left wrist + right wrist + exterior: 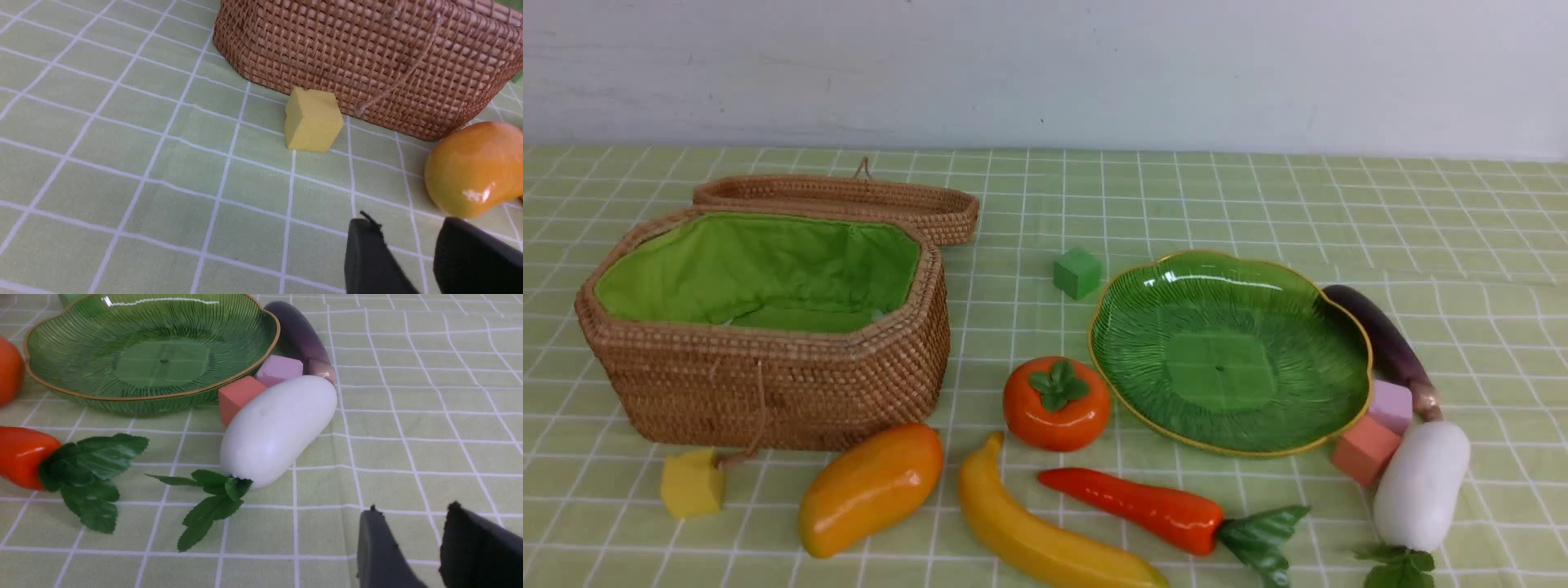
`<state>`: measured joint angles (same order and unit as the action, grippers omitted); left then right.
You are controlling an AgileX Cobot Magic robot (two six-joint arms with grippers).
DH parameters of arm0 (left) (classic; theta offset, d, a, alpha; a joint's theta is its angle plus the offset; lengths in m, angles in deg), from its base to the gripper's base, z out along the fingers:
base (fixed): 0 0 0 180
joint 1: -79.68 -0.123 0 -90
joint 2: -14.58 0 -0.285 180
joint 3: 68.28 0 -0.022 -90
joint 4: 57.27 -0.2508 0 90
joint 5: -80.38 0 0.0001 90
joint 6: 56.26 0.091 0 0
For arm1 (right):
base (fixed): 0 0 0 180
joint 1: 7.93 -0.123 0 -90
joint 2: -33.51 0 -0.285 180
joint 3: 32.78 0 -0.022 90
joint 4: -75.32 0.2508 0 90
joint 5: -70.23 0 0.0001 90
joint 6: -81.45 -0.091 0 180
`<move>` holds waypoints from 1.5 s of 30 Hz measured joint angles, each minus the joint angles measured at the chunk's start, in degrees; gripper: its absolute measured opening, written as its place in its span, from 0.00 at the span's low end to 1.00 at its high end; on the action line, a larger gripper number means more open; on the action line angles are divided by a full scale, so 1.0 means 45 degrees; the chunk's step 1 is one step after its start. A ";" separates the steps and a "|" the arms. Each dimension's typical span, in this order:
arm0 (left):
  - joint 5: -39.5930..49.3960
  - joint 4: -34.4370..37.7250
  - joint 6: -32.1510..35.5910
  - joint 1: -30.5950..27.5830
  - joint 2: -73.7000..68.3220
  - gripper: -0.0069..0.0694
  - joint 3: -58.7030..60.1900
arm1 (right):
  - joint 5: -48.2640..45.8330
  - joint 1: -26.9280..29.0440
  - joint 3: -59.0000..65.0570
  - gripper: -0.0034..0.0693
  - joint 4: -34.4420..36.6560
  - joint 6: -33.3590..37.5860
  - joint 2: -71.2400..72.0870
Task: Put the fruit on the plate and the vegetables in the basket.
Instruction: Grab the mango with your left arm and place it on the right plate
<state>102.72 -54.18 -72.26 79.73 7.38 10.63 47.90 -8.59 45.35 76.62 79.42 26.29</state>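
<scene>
Mango [872, 490] lies at the near left beside the basket [768, 384], so the open, empty left gripper [394, 226] should straddle its middle and lift high toward the plate [1233, 425], while the right gripper [410, 512], also parted and empty, waits.

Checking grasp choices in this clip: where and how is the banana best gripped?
Probably around the thick middle of the banana, coming from above with the fingers closing across its narrow width. It lies flat and curved, so a hold near either tapering end might let it swing. The carrot lies close along one side, so the finger going down between them would need care.
</scene>
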 joint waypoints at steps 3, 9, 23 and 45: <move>0.0000 0.0000 0.0000 0.0000 0.0000 0.40 0.0000 | 0.0000 0.0000 0.0000 0.38 0.0000 0.0000 0.0000; 0.0000 0.0000 0.0000 0.0000 0.0000 0.40 0.0000 | 0.0000 0.0000 0.0000 0.38 0.0000 0.0000 0.0000; 0.0000 0.0000 0.0000 0.0000 0.0000 0.40 0.0000 | 0.0000 0.0000 0.0000 0.38 0.0000 0.0000 0.0000; -0.5776 0.6864 -0.2204 0.0000 0.0000 0.37 0.0000 | 0.0000 0.0000 0.0000 0.38 0.0000 0.0000 0.0000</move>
<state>76.73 -23.29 -82.18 79.73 7.38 10.63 47.90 -8.59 45.35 76.62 79.42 26.29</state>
